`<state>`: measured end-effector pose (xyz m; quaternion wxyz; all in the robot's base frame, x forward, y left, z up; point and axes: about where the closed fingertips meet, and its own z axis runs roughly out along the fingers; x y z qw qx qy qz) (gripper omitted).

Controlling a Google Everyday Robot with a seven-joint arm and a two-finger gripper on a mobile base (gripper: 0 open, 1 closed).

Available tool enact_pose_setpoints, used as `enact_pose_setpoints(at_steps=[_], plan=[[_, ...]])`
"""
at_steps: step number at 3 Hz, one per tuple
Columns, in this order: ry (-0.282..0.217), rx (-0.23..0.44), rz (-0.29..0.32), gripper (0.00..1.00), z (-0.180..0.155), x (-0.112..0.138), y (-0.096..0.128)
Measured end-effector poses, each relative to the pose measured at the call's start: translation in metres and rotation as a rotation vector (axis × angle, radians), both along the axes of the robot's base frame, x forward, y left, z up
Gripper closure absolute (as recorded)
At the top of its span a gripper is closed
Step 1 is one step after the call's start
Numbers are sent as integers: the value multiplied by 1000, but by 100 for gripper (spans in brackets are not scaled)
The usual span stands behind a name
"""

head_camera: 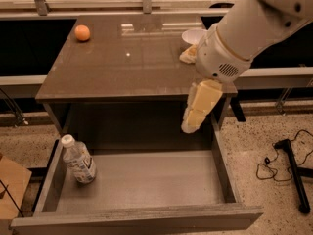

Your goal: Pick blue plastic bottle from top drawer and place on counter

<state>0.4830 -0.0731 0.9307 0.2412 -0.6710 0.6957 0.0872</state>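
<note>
The blue plastic bottle (79, 160), clear with a white cap and a white label, lies at the left end of the open top drawer (146, 180), cap pointing to the back. The counter (132, 62) is the glossy brown top above the drawer. My gripper (198, 106) hangs from the white arm (244, 28) over the drawer's right back part, just in front of the counter's front edge. It is well to the right of the bottle, higher than it and apart from it.
An orange ball (82, 33) sits at the counter's back left. A white bowl (193, 35) at the back right is partly hidden by the arm. A cardboard box (10, 190) stands left of the drawer. A black stand and cable (288, 165) lie on the floor at the right.
</note>
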Motion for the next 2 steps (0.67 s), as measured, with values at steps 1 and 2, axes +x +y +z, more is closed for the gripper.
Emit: enact_pose_setpoints(at_steps=[1,2], plan=[[40,83,116,0,-18,-5,61],[92,190,203,0,-49,-16,118]])
